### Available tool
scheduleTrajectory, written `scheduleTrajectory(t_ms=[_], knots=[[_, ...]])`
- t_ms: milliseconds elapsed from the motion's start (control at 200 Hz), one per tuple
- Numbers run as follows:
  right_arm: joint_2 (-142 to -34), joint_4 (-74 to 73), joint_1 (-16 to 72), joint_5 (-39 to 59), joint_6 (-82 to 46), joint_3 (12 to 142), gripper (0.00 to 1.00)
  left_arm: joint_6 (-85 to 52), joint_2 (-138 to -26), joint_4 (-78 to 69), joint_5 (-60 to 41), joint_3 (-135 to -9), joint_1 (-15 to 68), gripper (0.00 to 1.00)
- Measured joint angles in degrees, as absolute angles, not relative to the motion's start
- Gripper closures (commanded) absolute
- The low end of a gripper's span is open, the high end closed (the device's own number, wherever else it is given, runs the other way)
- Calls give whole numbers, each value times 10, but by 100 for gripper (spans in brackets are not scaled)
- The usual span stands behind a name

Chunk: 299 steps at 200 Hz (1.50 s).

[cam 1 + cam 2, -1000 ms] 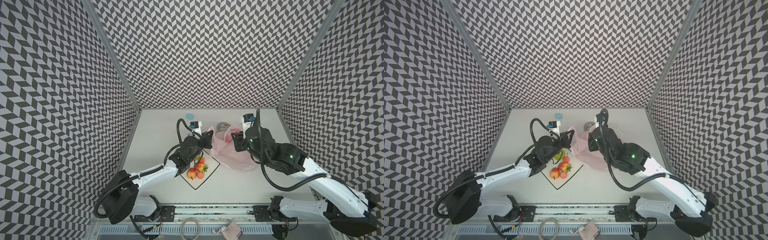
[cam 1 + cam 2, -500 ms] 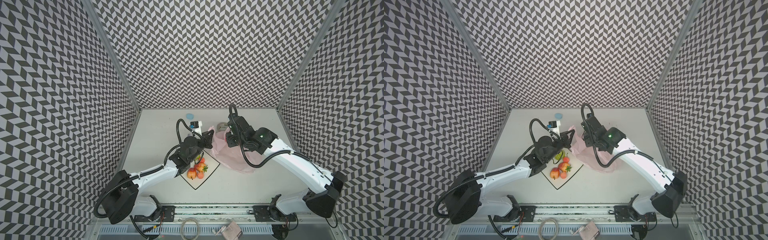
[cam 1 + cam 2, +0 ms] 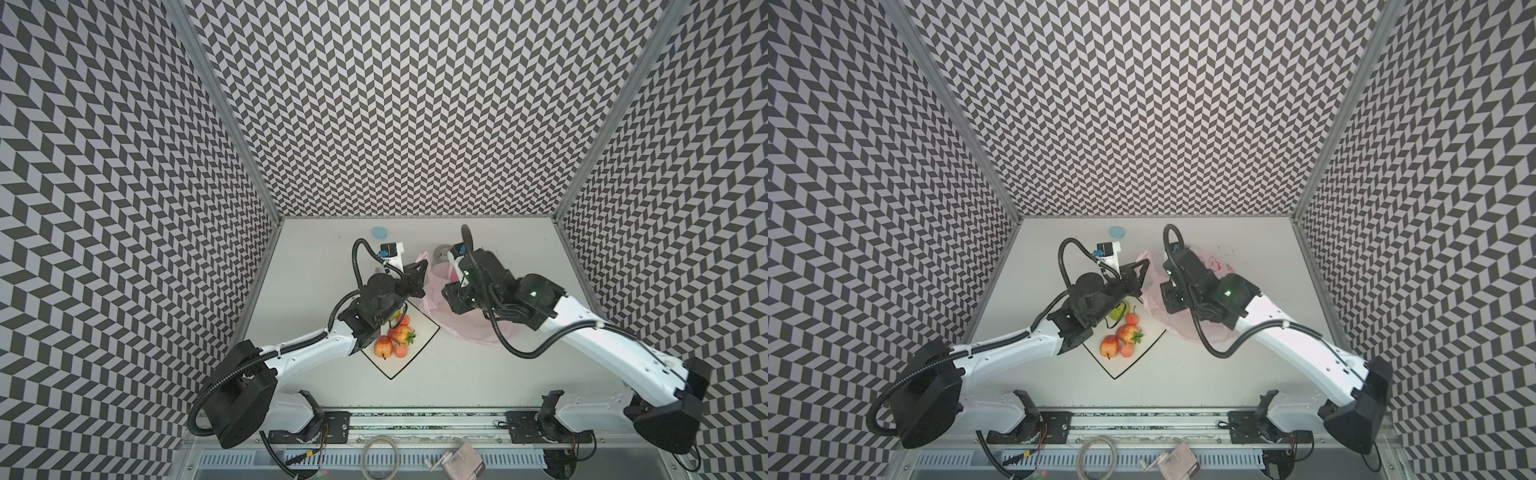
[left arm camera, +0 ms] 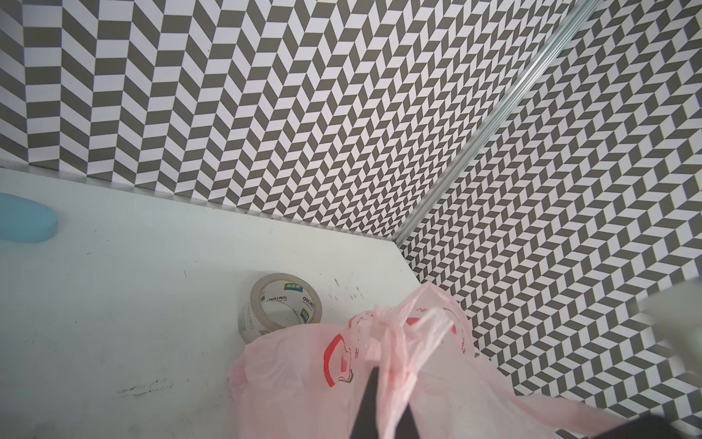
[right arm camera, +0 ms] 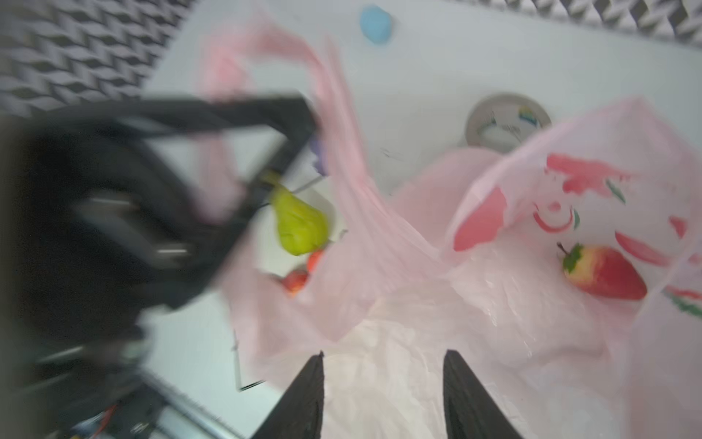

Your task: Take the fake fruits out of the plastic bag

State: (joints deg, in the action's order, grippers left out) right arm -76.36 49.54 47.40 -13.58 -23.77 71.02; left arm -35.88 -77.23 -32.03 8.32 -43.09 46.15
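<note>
1. Starting at the left: a square white plate with a thin black rim (image 3: 399, 368) sits by the left arm's wrist. It carries five glossy toy fruits (image 3: 1128, 333) – a red-yellow apple (image 3: 383, 346), a leafy strawberry (image 3: 402, 335), two little orange-red balls (image 3: 400, 352), and a yellow-green pear (image 5: 300, 224) half under the wrist.
2. Way back near the wall lies a light blue blob (image 3: 379, 232), well apart from the rest.
3. Left gripper (image 4: 376, 376) has its fingers pressed together on a bunched handle loop of the thin, crinkly, see-through pink plastic bag with red fruit prints (image 4: 304, 387), holding that edge up just right of the plate.
4. Grey tape roll (image 4: 281, 308) lies flat behind the bag; the film covers its near edge.
5. Bag mouth gapes open, and one more red-yellow strawberry with a green leaf cap (image 5: 604, 277) lies inside on the film.
6. Right gripper (image 5: 384, 353) hangs over that opening, fingers spread, nothing between them. Its wrist view is pretty blurry on the left arm's side.
</note>
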Motion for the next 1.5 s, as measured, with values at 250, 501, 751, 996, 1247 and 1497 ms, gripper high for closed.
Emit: scheduleTrajectory(t_ms=[250,501,751,996,1247,1497], knots=[[-801,411,386,-183,-339,593,43,-358,-772,-321,83,-428,462,100],[-858,310,279,-169,-469,554,26,-356,-768,-320,83,-425,467,100],[-897,286,240,-182,-584,566,18,-345,-764,-322,72,-413,488,100],[-931,270,209,-216,-645,569,14,-332,-764,-327,70,-409,525,100],[-948,242,193,-265,-663,569,12,-336,-762,-338,79,-382,549,100],[-1003,215,174,-286,-665,587,12,-347,-743,-338,83,-378,549,100]])
